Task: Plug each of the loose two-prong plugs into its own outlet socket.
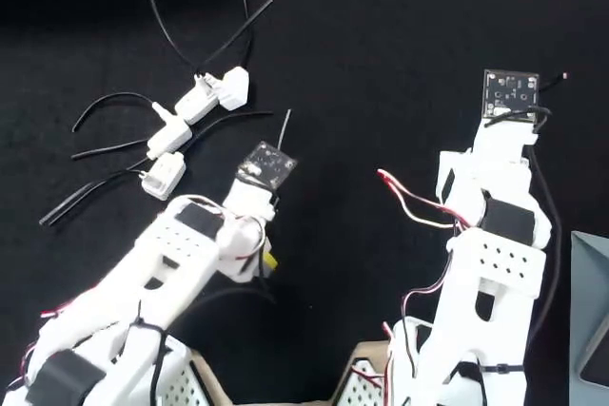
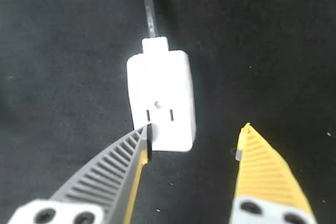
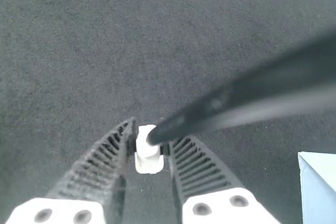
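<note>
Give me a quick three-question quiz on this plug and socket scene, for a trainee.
1. True or false: the left hand is shut on the white socket.
2. What does the right hand grip? A) a white plug on a black cord; B) a yellow screwdriver; C) nothing.
3. How many slots show on the white socket's face?
Key: 1 false, the left hand is open; 2 A; 3 two.

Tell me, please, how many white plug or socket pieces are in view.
6: four pieces clustered in the high view, one socket before the open left pincer, one small piece shut in the right pincer. More may be hidden under the arms.
</note>
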Controlling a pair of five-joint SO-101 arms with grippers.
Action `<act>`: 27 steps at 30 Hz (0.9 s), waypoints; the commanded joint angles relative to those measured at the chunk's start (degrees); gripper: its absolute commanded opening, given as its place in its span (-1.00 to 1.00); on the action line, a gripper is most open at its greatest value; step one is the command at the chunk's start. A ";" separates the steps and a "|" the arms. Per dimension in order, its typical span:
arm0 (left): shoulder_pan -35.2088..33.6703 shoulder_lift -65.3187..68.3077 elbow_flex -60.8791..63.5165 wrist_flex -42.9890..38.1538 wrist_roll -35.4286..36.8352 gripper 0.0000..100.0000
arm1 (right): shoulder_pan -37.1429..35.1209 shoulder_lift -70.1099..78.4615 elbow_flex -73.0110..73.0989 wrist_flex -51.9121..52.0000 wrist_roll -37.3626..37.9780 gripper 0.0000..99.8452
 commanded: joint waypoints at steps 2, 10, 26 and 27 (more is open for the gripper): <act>-4.18 6.24 -5.23 -1.05 -0.26 -0.51 | 0.18 -0.31 -1.45 -0.70 -0.35 -0.98; -5.67 9.32 -8.40 -1.49 -0.62 -0.66 | 0.18 -0.31 -1.45 -0.70 -0.35 -0.98; -21.93 -8.53 -11.21 6.86 -2.20 -0.35 | -2.11 -0.31 -0.31 -0.70 -0.35 -0.98; -22.99 -8.79 -11.03 6.59 -3.78 -0.35 | -2.11 -0.31 -0.31 -0.70 -0.35 -0.98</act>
